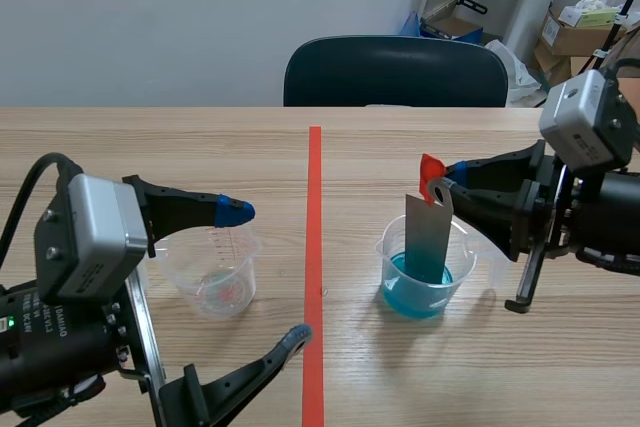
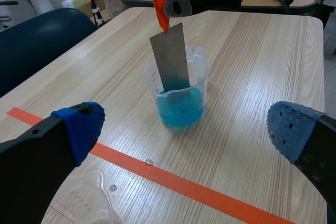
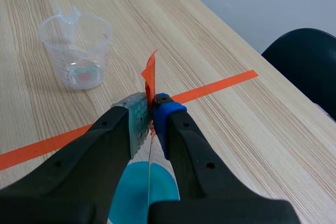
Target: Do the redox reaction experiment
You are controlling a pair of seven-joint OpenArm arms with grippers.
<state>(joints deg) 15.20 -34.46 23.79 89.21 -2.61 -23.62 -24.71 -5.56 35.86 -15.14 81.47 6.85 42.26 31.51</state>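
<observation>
A grey metal strip (image 1: 427, 239) with an orange-red tab (image 1: 431, 169) at its top stands upright in a clear plastic beaker (image 1: 425, 269) of blue liquid (image 1: 417, 285), right of the tape line. My right gripper (image 1: 437, 186) is shut on the strip's top; the same grip shows in the right wrist view (image 3: 151, 109) and in the left wrist view (image 2: 169, 1). The strip's lower end (image 2: 175, 77) dips into the blue liquid (image 2: 181, 109). An empty clear measuring cup (image 1: 213, 269) stands left of the line. My left gripper (image 1: 267, 275) hangs open beside that cup, fingers wide apart.
An orange-red tape line (image 1: 314, 277) runs down the middle of the wooden table (image 1: 420, 377). A dark chair (image 1: 395, 72) stands behind the far edge. Boxes and clutter (image 1: 575, 27) lie at the back right, off the table.
</observation>
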